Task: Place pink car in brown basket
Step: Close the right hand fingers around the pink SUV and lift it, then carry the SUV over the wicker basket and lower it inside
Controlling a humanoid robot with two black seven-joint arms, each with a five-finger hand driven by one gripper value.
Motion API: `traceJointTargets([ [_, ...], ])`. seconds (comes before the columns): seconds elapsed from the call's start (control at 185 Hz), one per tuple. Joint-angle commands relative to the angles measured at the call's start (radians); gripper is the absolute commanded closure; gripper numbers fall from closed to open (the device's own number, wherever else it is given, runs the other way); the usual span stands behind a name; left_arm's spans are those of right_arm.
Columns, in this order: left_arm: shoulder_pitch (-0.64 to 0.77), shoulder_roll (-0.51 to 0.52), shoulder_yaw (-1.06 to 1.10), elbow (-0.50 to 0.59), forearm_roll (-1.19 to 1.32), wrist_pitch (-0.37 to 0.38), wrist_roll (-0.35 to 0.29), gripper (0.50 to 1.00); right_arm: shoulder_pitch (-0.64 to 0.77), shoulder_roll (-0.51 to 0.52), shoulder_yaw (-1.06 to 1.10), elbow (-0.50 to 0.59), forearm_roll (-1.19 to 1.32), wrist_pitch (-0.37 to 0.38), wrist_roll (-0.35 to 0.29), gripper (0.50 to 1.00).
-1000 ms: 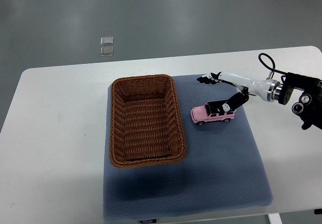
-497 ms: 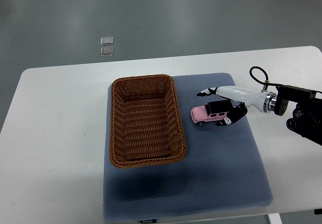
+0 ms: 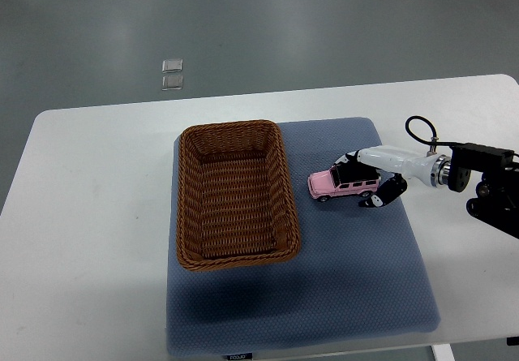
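The pink car (image 3: 336, 185) rests on the blue mat (image 3: 357, 272), just right of the brown wicker basket (image 3: 188, 207), which holds nothing. My right hand (image 3: 361, 180) comes in from the right edge and wraps the car's rear half. Its fingers (image 3: 349, 159) curl over the far side and roof, and the thumb (image 3: 378, 201) presses at the near rear corner. The car's wheels still touch the mat. The left arm is out of view.
The mat lies on a white table (image 3: 97, 215), and the basket covers the mat's left part. The right forearm with its black cable (image 3: 422, 126) lies over the table's right side. Two small clear squares (image 3: 172, 74) lie on the floor beyond the table.
The right hand came down from above the car and its outstretched fingers curled in onto the car's far side. The car has stayed in place.
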Motion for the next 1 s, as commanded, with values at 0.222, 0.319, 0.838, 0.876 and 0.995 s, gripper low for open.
traceJointTargets([
  [0.222, 0.000, 0.000, 0.000, 0.000, 0.000, 0.000, 0.000, 0.500, 0.000, -0.005, 0.000, -0.001, -0.001, -0.055, 0.000, 1.000],
  [0.319, 0.000, 0.000, 0.000, 0.000, 0.000, 0.000, 0.000, 0.500, -0.001, -0.007, 0.003, -0.001, 0.001, -0.086, 0.000, 1.000],
  [0.838, -0.006, 0.000, 0.000, 0.000, 0.000, 0.000, 0.000, 0.500, 0.132, 0.004, 0.018, 0.005, 0.022, -0.144, 0.008, 1.000],
  [0.876, -0.006, 0.000, 0.000, 0.000, 0.000, 0.000, 0.000, 0.500, 0.150, 0.007, 0.018, 0.005, 0.030, -0.140, 0.009, 1.000],
  [0.995, -0.006, 0.000, 0.000, 0.000, 0.000, 0.000, 0.000, 0.500, 0.190, 0.041, 0.015, 0.005, 0.052, -0.134, 0.012, 1.000],
])
